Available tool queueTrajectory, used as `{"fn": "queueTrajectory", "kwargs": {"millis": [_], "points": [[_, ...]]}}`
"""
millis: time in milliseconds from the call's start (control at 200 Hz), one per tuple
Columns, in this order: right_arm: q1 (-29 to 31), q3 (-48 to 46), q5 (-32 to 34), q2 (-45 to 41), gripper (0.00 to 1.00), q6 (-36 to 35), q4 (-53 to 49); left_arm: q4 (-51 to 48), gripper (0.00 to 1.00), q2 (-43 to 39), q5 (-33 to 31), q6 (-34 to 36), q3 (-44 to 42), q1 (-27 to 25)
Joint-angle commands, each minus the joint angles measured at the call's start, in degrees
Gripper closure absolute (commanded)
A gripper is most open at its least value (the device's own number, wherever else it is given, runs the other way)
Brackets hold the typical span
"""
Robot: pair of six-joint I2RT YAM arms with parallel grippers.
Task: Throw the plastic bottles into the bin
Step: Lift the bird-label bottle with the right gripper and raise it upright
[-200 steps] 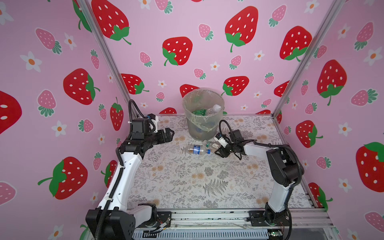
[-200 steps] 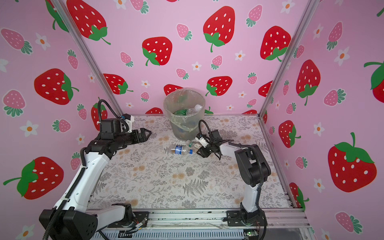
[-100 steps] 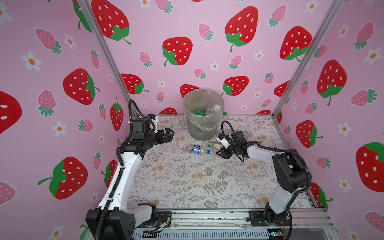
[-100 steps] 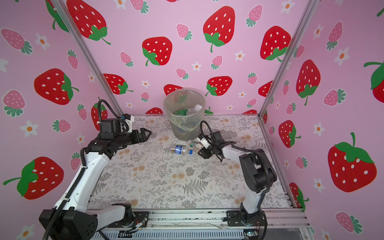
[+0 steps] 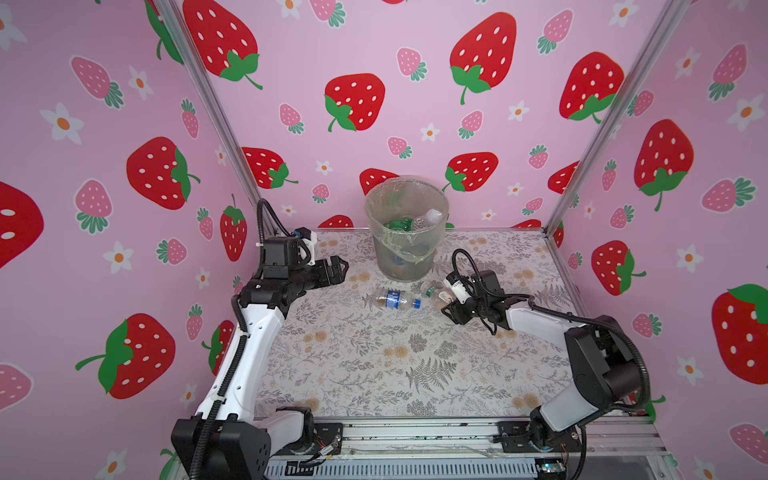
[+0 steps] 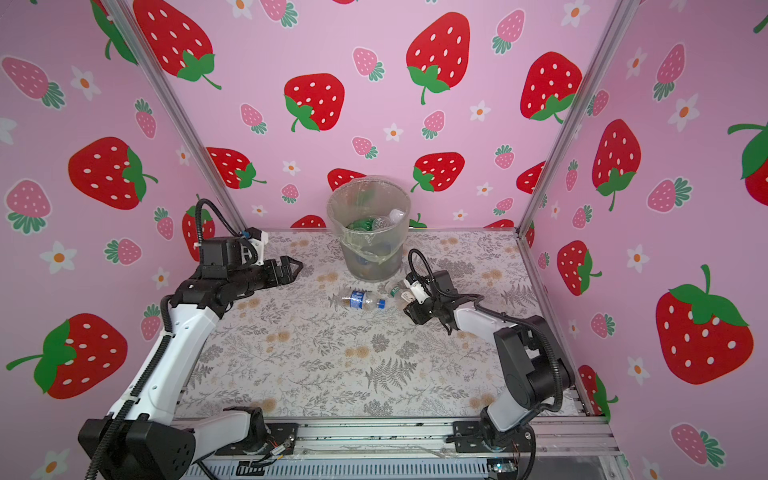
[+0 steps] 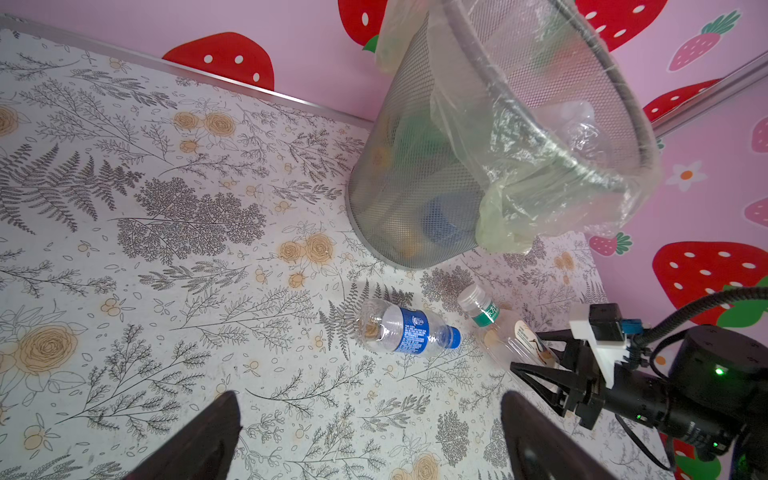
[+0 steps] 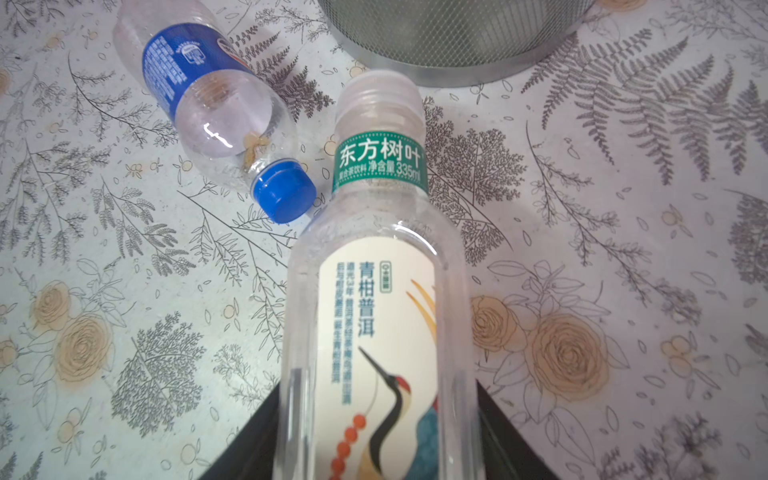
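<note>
Right end effector (image 5: 448, 306) clamped on tea bottle (image 8: 374, 311), its cap near foot of bin (image 5: 405, 249), blue-label bottle (image 5: 392, 299) lying on desk (image 5: 374, 365) just beside, left end effector (image 5: 338, 268) wide open, empty

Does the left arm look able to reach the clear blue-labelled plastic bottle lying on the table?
Probably yes: the open left gripper faces the clear blue-labelled plastic bottle, with only bare floral table between them.
</note>
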Motion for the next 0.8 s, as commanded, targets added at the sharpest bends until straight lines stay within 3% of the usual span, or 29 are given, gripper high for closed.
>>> {"fn": "queueTrajectory", "kwargs": {"millis": [0,425,680,795], "points": [[0.1,-2.6,1.6,-3.8,0.42,3.4,2.5,-0.1,0.01,-0.3,-0.4,0.5,0.2,0.3],[-0.3,-8.5,7.8,-20.2,0.42,6.9,5.3,-0.3,0.01,-0.4,-1.8,0.8,0.2,0.7],[-0.4,-8.4,10.9,-27.3,0.42,7.0,3.8,-0.2,0.01,-0.1,-1.9,0.5,0.2,1.1],[-0.3,-7.6,11.9,-29.7,0.42,10.3,3.7,-0.4,0.01,0.1,-2.3,0.2,0.3,1.3]]}}
